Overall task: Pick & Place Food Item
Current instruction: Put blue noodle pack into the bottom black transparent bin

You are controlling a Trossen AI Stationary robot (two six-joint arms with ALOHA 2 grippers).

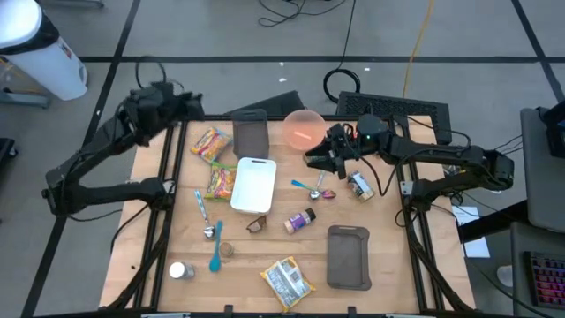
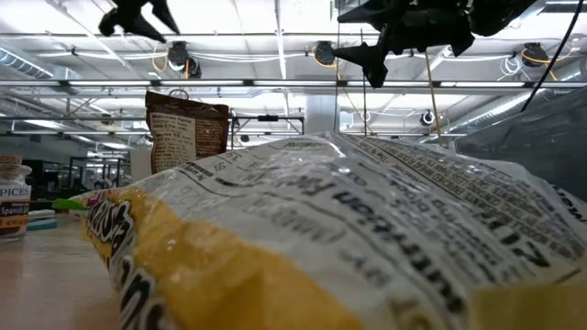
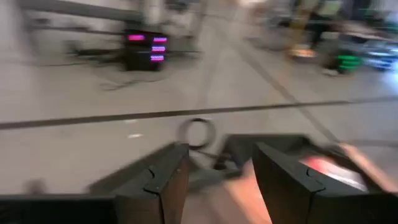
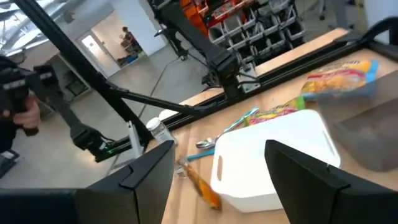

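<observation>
Left gripper [image 1: 161, 95]: raised over the table's far left corner, beyond the snack bags.
Right gripper [image 1: 320, 159]: over the table, between the pink bowl [image 1: 305, 129] and the white tray [image 1: 253, 184].
Snack bags: 2 beside the white tray [image 1: 211, 142], 1 at the near edge [image 1: 287, 281].
Dark trays: 2, one far [image 1: 251, 134], one near right [image 1: 348, 256].

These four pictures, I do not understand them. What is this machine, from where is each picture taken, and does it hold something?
It is a robot with two dark arms at a wooden table. One camera looks down from above, one sits at table height behind a snack bag, and one rides on each wrist. On the table lie a white tray, chip bags, a pink bowl, spoons and small jars. The left gripper hangs over the table's far left corner, its fingers apart, holding nothing. The right gripper is raised beside the bowl, open and empty, facing the white tray.
</observation>
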